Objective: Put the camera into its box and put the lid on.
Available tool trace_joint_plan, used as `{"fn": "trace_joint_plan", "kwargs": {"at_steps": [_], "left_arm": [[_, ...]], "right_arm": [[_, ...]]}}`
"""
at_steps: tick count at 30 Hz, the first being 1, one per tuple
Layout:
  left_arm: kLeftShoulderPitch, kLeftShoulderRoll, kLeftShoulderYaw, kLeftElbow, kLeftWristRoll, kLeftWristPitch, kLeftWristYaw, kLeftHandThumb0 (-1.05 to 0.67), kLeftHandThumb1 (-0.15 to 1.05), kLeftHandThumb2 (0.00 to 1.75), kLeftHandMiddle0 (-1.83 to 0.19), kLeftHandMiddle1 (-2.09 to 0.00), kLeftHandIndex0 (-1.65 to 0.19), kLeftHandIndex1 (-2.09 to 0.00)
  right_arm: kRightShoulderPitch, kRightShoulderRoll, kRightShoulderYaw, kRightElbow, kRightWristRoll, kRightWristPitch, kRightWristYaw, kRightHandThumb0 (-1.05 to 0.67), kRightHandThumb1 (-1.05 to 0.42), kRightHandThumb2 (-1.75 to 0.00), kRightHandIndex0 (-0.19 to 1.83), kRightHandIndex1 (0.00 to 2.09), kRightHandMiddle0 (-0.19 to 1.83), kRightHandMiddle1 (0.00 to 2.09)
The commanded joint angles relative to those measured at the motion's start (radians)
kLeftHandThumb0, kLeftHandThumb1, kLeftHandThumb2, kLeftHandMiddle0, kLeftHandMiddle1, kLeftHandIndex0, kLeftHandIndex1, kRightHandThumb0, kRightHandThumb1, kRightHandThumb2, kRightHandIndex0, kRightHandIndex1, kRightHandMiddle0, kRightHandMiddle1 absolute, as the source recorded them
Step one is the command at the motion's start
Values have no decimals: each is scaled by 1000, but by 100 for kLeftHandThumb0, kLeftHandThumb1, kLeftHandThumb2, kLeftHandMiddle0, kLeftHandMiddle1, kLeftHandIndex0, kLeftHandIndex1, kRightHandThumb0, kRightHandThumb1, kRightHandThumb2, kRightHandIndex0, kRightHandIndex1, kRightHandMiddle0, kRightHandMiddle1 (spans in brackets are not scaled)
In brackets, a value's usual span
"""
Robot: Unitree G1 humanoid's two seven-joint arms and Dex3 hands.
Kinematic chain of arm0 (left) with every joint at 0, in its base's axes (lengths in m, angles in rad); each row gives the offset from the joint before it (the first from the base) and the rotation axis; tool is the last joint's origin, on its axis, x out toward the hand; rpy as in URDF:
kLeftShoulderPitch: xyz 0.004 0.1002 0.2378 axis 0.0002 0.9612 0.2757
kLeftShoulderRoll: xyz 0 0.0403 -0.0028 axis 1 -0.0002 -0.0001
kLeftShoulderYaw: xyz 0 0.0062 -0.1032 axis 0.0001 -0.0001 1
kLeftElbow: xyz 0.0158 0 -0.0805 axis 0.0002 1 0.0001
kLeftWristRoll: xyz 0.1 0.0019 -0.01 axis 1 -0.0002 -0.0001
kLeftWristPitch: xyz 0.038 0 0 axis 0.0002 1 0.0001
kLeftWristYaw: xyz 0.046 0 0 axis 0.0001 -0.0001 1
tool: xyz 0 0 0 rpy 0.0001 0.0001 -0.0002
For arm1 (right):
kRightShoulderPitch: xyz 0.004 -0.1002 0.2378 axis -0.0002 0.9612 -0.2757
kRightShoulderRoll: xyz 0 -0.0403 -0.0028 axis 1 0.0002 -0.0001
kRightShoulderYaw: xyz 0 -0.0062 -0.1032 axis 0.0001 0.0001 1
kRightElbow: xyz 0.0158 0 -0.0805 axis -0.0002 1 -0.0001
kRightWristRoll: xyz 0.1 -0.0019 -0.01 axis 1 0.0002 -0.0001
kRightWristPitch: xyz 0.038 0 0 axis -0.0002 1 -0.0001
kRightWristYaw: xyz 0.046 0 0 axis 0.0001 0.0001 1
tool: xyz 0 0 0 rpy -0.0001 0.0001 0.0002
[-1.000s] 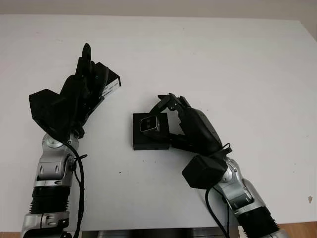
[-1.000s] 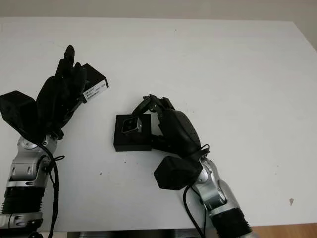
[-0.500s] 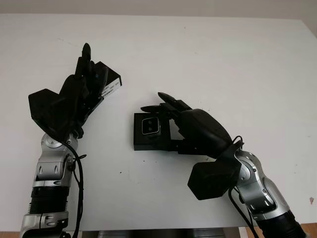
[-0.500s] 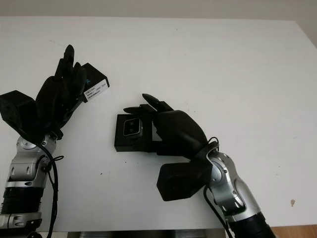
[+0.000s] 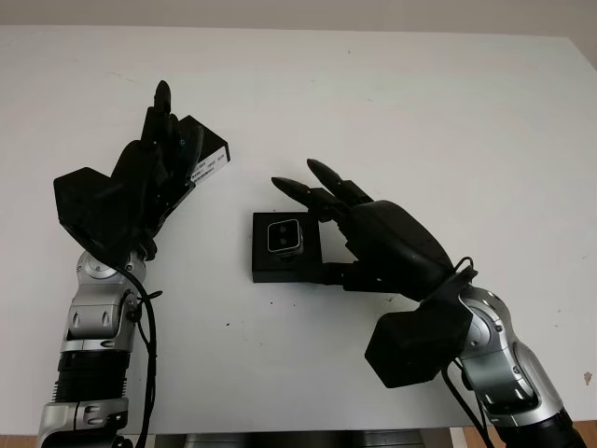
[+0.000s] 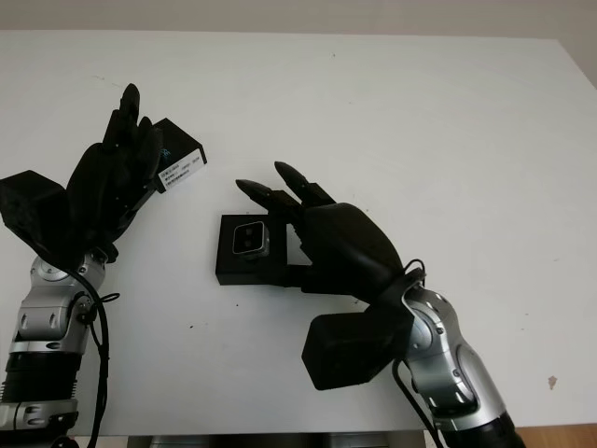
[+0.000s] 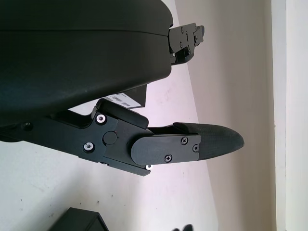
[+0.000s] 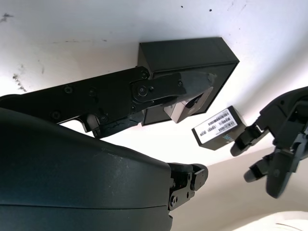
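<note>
The camera [image 5: 282, 236] sits in its box [image 5: 284, 269] mid-table beside the empty, uncurled right hand [image 5: 359, 229], while the lid [image 5: 203, 157], resting by the left hand [image 5: 149, 177], waits leftward toward the table's left edge.

White table [image 5: 448, 112] under a pale wall
Its matte top carries a few small dark specks, and a pale wall strip [image 5: 298, 11] runs along its far edge

White table [image 5: 448, 112]; black box [image 5: 284, 261] sits directly on it, near centre.
</note>
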Motion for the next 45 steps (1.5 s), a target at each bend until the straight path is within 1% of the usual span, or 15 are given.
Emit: {"fn": "trace_joint_plan", "kwargs": {"at_steps": [1, 8, 10, 18, 24, 27, 28, 31, 37, 40, 41, 42, 45], "left_arm": [[-2, 8, -1, -3, 0, -6, -2, -76, 105, 46, 19, 0, 19, 0], [-3, 2, -1, -2, -2, -2, 2, -76, 105, 45, 19, 0, 19, 0], [-2, 3, -2, -5, 1, 2, 5, -76, 105, 45, 19, 0, 19, 0], [3, 8, 2, -10, -5, -3, -3, -75, 105, 45, 19, 0, 19, 0], [3, 9, 3, -9, -4, -7, -7, -74, 105, 47, 19, 0, 19, 0], [2, 9, 4, -9, -5, -5, -7, -74, 105, 47, 19, 0, 19, 0], [3, 9, 4, -10, -5, -4, -6, -74, 105, 47, 19, 0, 19, 0], [5, 12, 3, -15, -2, 1, -6, -75, 105, 46, 19, 0, 19, 0], [11, 14, 7, -25, -10, 5, -10, -76, 105, 45, 19, 0, 19, 0], [14, 16, 9, -32, -13, 19, -10, -77, 105, 45, 19, 0, 19, 0], [15, 18, 8, -36, -11, 24, -9, -77, 105, 45, 19, 0, 19, 0], [16, 20, 8, -39, -11, 28, -9, -76, 105, 46, 19, 0, 19, 0], [17, 18, 10, -44, -12, 33, -7, -76, 105, 45, 19, 0, 19, 0]], "right_arm": [[28, -20, -18, -27, -2, -20, -8, -66, -105, -31, -11, 3, 6, 11], [40, -37, -24, -12, -18, -50, -27, -71, -105, -38, -8, 6, 25, 17], [43, -34, -25, -8, -10, -54, -29, -71, -105, -38, -7, 6, 27, 18], [37, -34, -27, 3, -5, -65, -40, -69, -105, -40, 2, 9, 48, 28], [39, -30, -34, 7, 10, -66, -43, -68, -105, -37, 8, 10, 57, 38], [45, -31, -40, 1, 21, -58, -35, -68, -105, -36, 10, 7, 49, 65], [47, -31, -42, -1, 25, -55, -32, -68, -105, -36, 12, 7, 46, 77], [57, -37, -48, -9, 29, -53, -27, -68, -105, -38, 15, 7, 48, 96], [69, -36, -51, -25, -3, -48, -36, -69, -105, -41, 20, 8, 56, 117], [76, -26, -49, -28, -32, -45, -57, -69, -105, -41, 25, 8, 59, 133], [77, -24, -48, -27, -44, -48, -68, -68, -105, -40, 27, 8, 61, 145], [78, -26, -45, -29, -60, -45, -71, -68, -105, -40, 29, 9, 62, 150], [80, -25, -41, -33, -82, -37, -71, -67, -105, -41, 31, 8, 62, 162]]}}
